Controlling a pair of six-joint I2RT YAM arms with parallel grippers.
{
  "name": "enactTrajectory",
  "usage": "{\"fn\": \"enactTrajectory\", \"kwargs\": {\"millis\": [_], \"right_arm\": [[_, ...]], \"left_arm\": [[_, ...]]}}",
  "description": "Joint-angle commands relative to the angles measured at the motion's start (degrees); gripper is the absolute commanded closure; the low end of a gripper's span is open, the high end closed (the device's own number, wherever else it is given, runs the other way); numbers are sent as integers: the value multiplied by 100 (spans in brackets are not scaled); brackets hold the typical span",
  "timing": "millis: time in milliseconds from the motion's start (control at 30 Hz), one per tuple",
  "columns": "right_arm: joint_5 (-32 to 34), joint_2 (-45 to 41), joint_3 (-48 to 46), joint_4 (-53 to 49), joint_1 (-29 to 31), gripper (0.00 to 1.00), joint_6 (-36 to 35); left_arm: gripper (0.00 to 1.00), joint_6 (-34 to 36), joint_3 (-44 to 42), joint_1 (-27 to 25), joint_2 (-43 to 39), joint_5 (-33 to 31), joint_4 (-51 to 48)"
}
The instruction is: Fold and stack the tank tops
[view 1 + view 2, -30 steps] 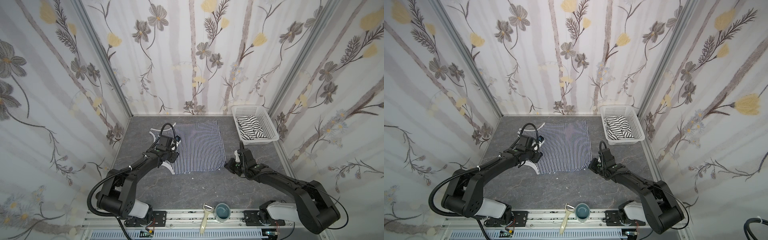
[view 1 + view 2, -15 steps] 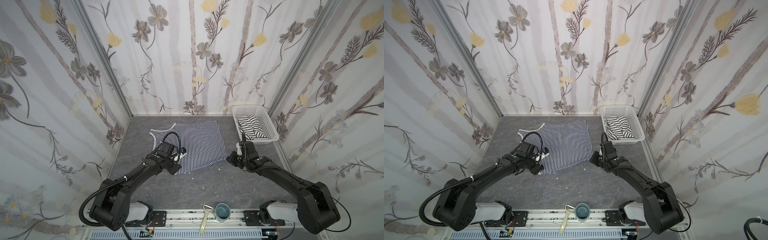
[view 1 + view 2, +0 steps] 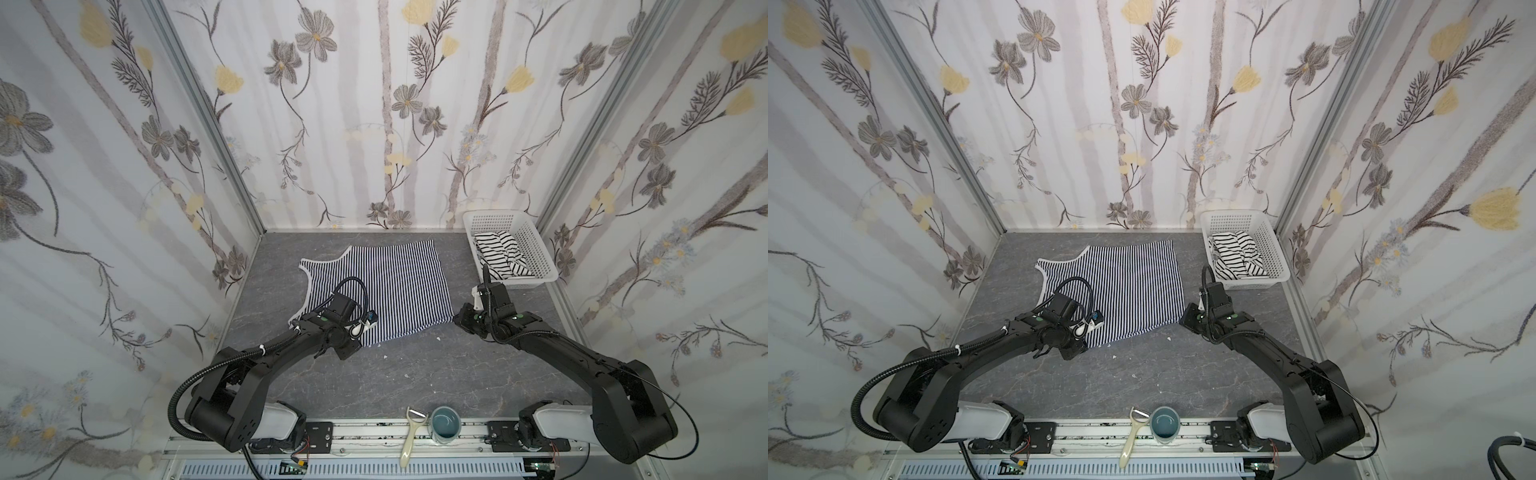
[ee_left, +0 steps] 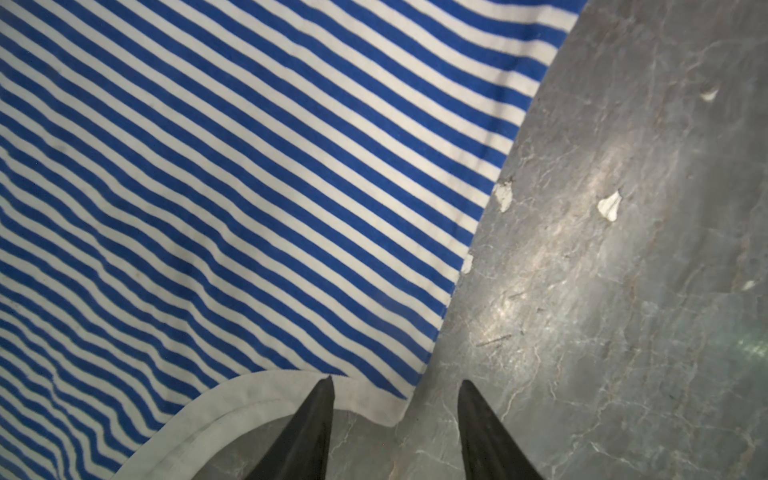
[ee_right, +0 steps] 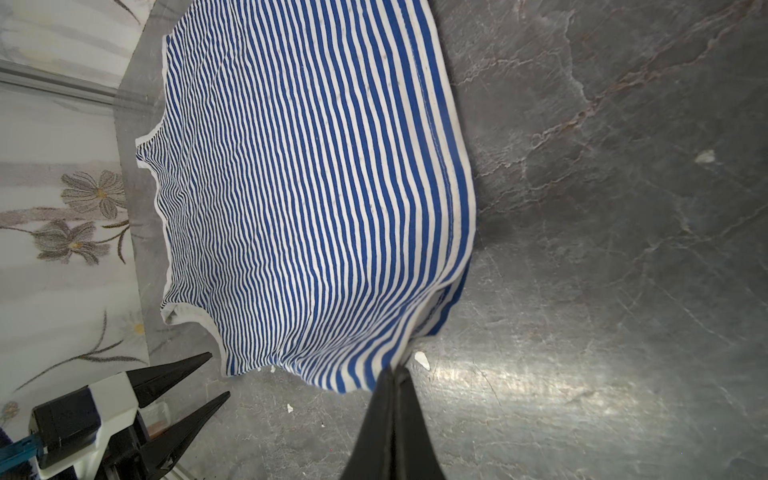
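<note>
Garment position, in both top views: the navy-striped tank top (image 3: 386, 286) lies spread on the grey table (image 3: 415, 374). The black-striped tank top (image 3: 500, 255) sits bunched in the white basket (image 3: 538, 245), untouched.

Left wrist view: the left gripper (image 4: 397, 380) stands half open and empty, straddling the white-bound near corner, one finger over the binding and one over bare table. Recommendation: lower until both tips bracket the cloth, then close, so both near corners lift level.

Right wrist view: the right gripper (image 5: 392, 370) is clamped shut on the hem corner, raising it slightly.

Change from a second ago: the left arm has come forward from the strap end, its jaws are narrower, and the near edge now runs slanted.
</note>
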Motion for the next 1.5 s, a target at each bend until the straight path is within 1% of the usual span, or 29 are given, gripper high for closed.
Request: {"fn": "enactTrajectory", "kwargs": {"millis": [0, 167, 233, 367, 500, 667, 1000, 1167, 1467], "right_arm": [[-8, 10, -22, 127, 1, 100, -25], [-24, 39, -26, 151, -3, 100, -23], [-19, 50, -26, 155, -4, 100, -16], [-24, 63, -31, 162, -12, 100, -25], [-27, 98, -9, 157, -14, 100, -25], [-41, 85, 22, 138, -40, 100, -34], [-49, 88, 253, 0, -117, 100, -134], [-62, 245, 623, -142, -203, 100, -282], [-174, 740, 1276, -361, -437, 100, -649]], "left_arm": [[49, 133, -32, -3, 88, -1, 70], [52, 145, -31, 1, 232, -55, 107], [56, 164, -39, -1, 252, -126, 120], [71, 207, -92, 2, 241, -177, 133], [80, 248, -127, 4, 287, -186, 127], [99, 299, -97, 2, 350, -211, 127], [100, 468, 323, 8, 100, -496, 83], [100, 540, 637, 41, 313, -683, 83], [99, 604, 1439, 229, 965, -745, 100]]}}
